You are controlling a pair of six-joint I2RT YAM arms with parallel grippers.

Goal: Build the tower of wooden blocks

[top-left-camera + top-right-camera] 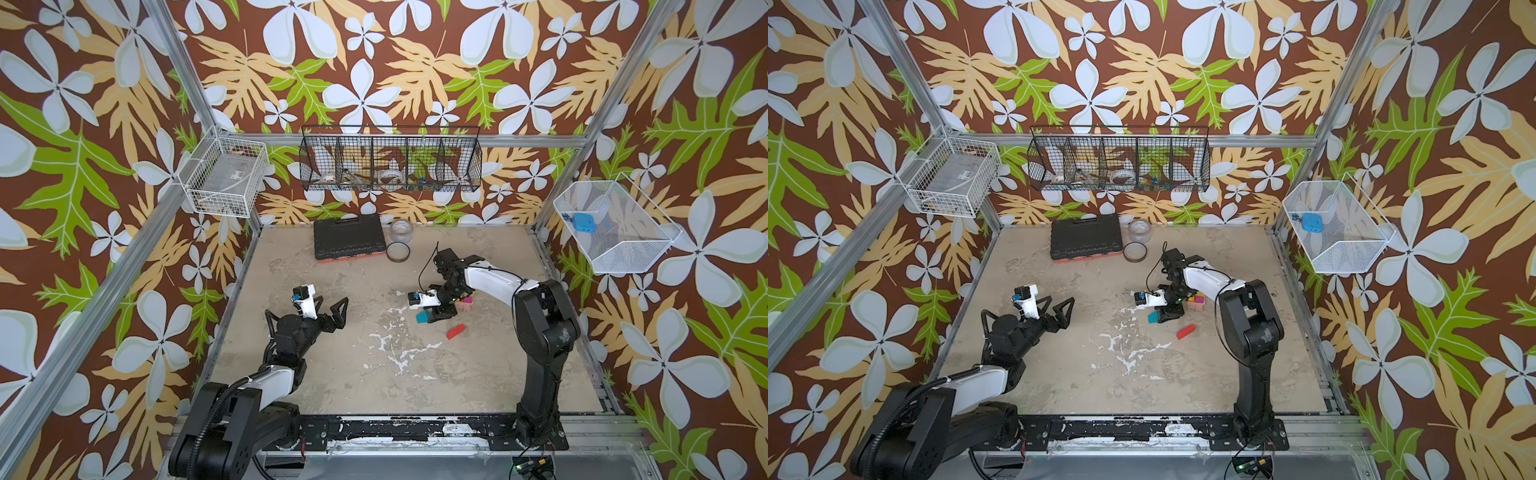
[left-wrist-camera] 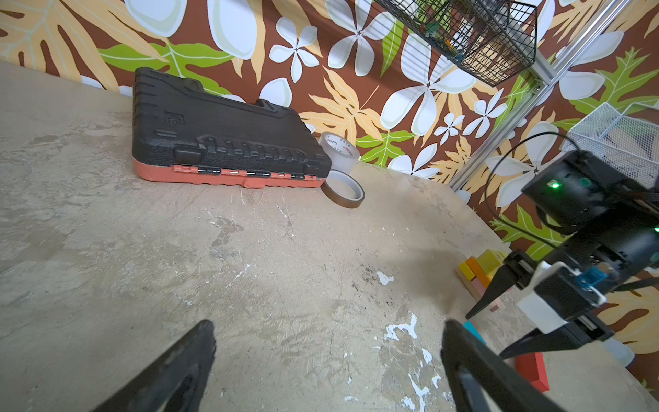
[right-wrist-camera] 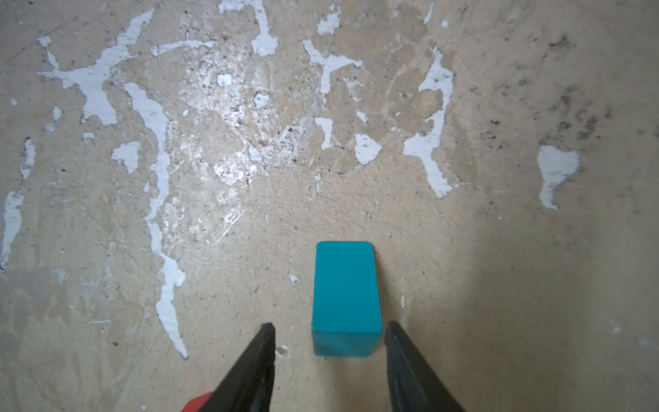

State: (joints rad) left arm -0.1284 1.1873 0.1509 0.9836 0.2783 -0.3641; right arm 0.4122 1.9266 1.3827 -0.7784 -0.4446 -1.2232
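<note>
Wood block tower: part-built, right of centre on table. Left gripper spread wide, idle; right gripper parted astride teal block, not clamped. Pick-up step judged in hand; calls next for closing, lifting, stacking.

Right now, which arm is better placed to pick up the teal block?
The right arm. Its jaws stand open on both sides of the teal block, low over it. The left arm holds its open jaws well away from it, across the table.

Black case beside clear tape roll, brown tape ring
</note>
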